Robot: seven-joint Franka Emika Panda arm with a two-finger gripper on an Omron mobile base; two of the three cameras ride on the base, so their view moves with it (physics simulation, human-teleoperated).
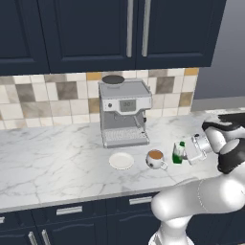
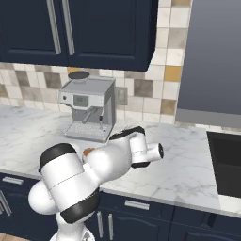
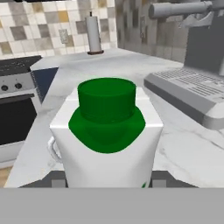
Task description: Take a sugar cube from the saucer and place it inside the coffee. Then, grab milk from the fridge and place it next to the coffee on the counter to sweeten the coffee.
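Note:
The milk (image 1: 178,154), a white carton with a green cap, stands upright just right of the coffee (image 1: 155,158), a white mug of brown liquid on the counter (image 1: 57,162). My gripper (image 1: 184,152) reaches in from the right and is shut on the milk. In the hand view the milk (image 3: 107,127) fills the middle, with the gripper (image 3: 108,181) at either side of its body. The saucer (image 1: 121,161) lies bare left of the mug. The sugar cube is hidden and the fridge is out of view. My arm covers most of the coffee (image 2: 88,151) in the right base view.
A steel espresso machine (image 1: 123,112) stands behind the saucer against the tiled wall. A black-topped stove (image 2: 226,160) borders the counter on the left. A paper towel roll (image 3: 92,33) stands beyond the stove. Navy cabinets hang overhead.

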